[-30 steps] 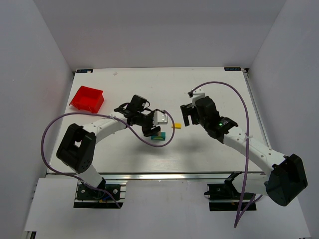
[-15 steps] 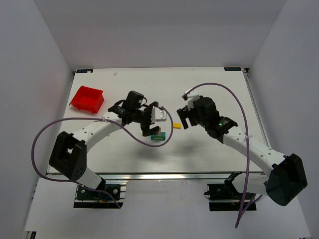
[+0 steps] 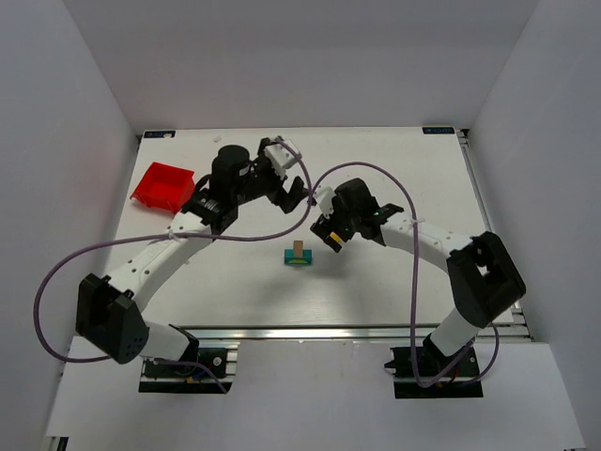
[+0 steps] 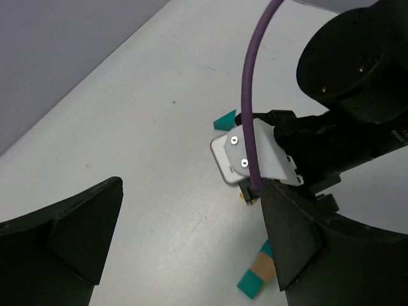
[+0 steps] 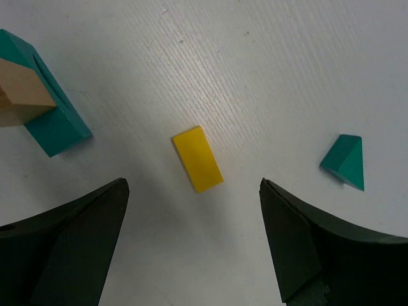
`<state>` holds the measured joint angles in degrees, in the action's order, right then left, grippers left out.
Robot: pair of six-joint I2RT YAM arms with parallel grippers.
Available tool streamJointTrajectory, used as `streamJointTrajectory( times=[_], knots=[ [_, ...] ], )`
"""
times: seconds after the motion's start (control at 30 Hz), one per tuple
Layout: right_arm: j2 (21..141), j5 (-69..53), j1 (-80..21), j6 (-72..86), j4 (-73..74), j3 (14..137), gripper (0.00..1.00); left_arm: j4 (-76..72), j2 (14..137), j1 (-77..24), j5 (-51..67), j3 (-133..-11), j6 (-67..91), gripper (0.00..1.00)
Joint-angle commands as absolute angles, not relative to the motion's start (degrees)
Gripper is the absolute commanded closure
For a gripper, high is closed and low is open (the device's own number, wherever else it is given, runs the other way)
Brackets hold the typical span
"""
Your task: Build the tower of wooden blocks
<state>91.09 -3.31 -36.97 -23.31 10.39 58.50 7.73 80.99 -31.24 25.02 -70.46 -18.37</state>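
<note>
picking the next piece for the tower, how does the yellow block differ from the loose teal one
Colour: the yellow block is yellow, the loose teal block teal. Shape: the yellow block is a flat rectangle, the loose teal block a triangular wedge. Place: the yellow block lies centred below the open right gripper, the loose teal block off to one side. Both lie loose on the table, apart from the wood block tower.

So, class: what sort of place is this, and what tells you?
Probably a robotics lab test cell: left arm and right arm bolted to a white table, plain white walls enclosing it, a small wood block tower begun.
</note>
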Motion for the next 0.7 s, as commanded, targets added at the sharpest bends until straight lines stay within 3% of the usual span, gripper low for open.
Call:
streamJointTrajectory(
  times=[0.0,0.1,0.2,0.33,0.57,0.67],
  knots=[
    [94.38,-7.81,-36.04,-28.03,10.02,62.57,0.12,-4.99,71.47,-30.50,7.59,-61.11,4.24,0.02],
    [97.37,-10.44,-35.16,-29.44,10.10,64.42,0.20,-5.02,66.20,-30.15,-6.38,-54.41,15.32,0.02],
    [100.62,-13.08,-34.19,-30.67,12.46,66.70,0.29,5.16,67.84,-29.01,-17.71,-55.45,27.64,0.02],
    [103.53,-14.94,-33.31,-31.46,15.20,68.55,0.32,15.18,71.27,-27.60,-22.23,-57.92,33.04,0.02],
    [106.43,-15.12,-32.17,-32.34,16.96,68.91,0.32,16.00,69.52,-25.40,-24.35,-54.14,36.21,0.02],
    [107.22,-13.63,-31.99,-32.26,17.05,68.55,0.40,16.26,69.96,-24.70,-24.00,-53.44,36.30,0.02]
  ],
)
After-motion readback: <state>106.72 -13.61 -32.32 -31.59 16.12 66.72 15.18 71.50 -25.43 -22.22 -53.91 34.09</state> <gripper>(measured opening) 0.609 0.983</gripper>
